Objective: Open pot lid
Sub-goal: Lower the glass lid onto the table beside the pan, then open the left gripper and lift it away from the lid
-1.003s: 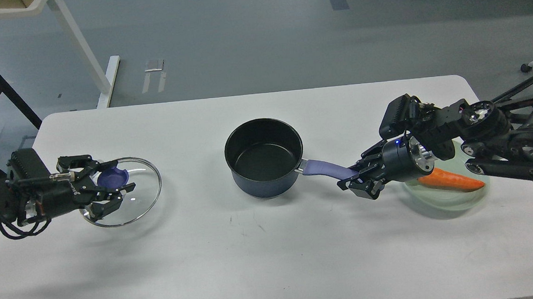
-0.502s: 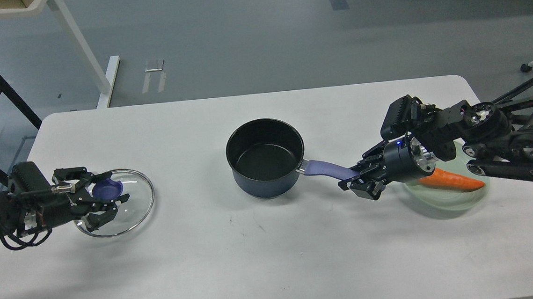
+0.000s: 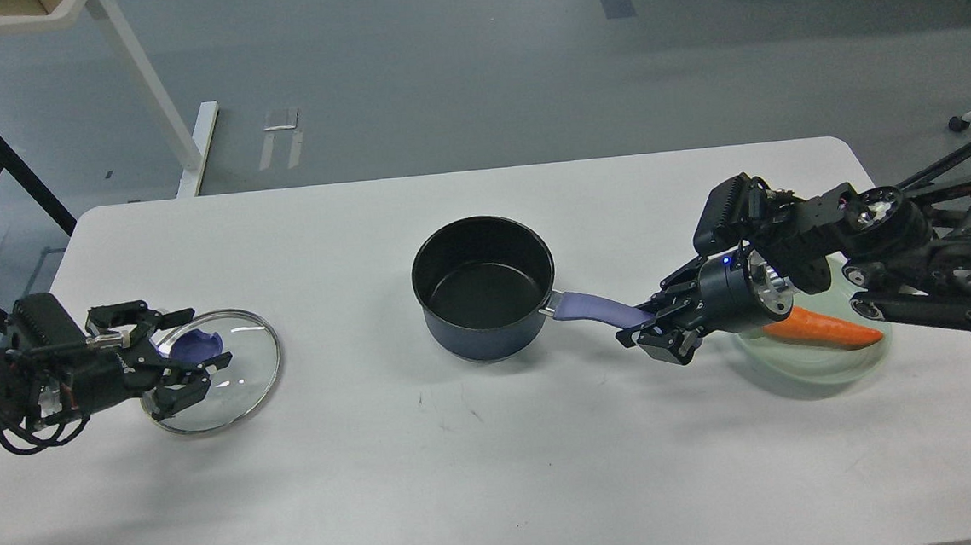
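Observation:
The dark blue pot stands open at the table's middle, its purple handle pointing right. My right gripper is shut on the end of that handle. The glass lid with its purple knob lies flat on the table at the left, well apart from the pot. My left gripper is at the lid's left side with its fingers spread above and below the knob, open and not clamping it.
A pale green plate with a carrot sits at the right, partly under my right arm. White table with bare surface in front. A white desk leg and a black frame stand off the table's far left.
The lid moved left and came down flat onto the table. My left gripper let go of the knob and drew back slightly left. The right gripper and the pot stayed put.

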Robot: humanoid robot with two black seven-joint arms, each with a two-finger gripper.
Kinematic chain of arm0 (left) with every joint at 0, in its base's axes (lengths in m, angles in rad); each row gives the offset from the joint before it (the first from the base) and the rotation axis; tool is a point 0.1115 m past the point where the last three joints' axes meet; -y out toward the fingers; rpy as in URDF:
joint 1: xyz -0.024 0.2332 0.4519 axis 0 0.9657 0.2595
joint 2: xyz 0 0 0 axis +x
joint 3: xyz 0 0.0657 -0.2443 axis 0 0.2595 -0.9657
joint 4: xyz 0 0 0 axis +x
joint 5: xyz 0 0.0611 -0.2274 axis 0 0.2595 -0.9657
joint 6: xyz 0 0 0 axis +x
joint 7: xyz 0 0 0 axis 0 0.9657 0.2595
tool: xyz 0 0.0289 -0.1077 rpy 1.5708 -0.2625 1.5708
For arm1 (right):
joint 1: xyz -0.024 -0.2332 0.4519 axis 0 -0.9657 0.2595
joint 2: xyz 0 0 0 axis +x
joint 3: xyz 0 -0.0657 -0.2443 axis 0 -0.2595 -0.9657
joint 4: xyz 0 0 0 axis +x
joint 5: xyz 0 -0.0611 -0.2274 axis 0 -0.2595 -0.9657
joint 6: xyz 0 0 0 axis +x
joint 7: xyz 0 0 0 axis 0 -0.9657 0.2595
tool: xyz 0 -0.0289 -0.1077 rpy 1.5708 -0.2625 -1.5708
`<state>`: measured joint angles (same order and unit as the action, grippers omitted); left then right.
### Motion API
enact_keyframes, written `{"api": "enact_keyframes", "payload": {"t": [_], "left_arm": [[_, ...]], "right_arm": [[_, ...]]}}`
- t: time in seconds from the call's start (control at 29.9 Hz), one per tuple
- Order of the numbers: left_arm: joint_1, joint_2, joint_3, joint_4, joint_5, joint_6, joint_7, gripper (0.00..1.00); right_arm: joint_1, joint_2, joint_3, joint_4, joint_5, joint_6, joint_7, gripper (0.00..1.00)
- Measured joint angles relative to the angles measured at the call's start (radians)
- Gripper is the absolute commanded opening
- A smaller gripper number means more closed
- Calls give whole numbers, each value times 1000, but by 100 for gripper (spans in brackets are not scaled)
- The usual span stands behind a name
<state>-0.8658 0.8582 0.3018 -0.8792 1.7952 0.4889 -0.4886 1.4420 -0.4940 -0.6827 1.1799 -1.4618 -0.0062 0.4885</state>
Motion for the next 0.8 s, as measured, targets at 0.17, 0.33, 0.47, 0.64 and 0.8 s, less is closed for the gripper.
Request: {"api": "enact_keyframes", "payload": {"t": [0.17,0.33,0.47,0.64,0.8], "left_arm": [[-30,12,-28,-32,-44,-1,0,98],[-114,65,-101,-173,-279,-151,0,99],[-135,65,-215,-236,-692,-335,0,99],[-130,14,-273,-230,-1211,-443,0,99],[-127,-36,-294,-164,-1632,-463,0,99]], "right_arm": [[0,-3,0,0,0,0,0,36],[1,-7,0,1,0,0,0,37],[2,-7,0,1,1,0,0,37],[1,-6,1,1,4,0,0,44],[2,-13,2,1,7,-1,0,74]]}}
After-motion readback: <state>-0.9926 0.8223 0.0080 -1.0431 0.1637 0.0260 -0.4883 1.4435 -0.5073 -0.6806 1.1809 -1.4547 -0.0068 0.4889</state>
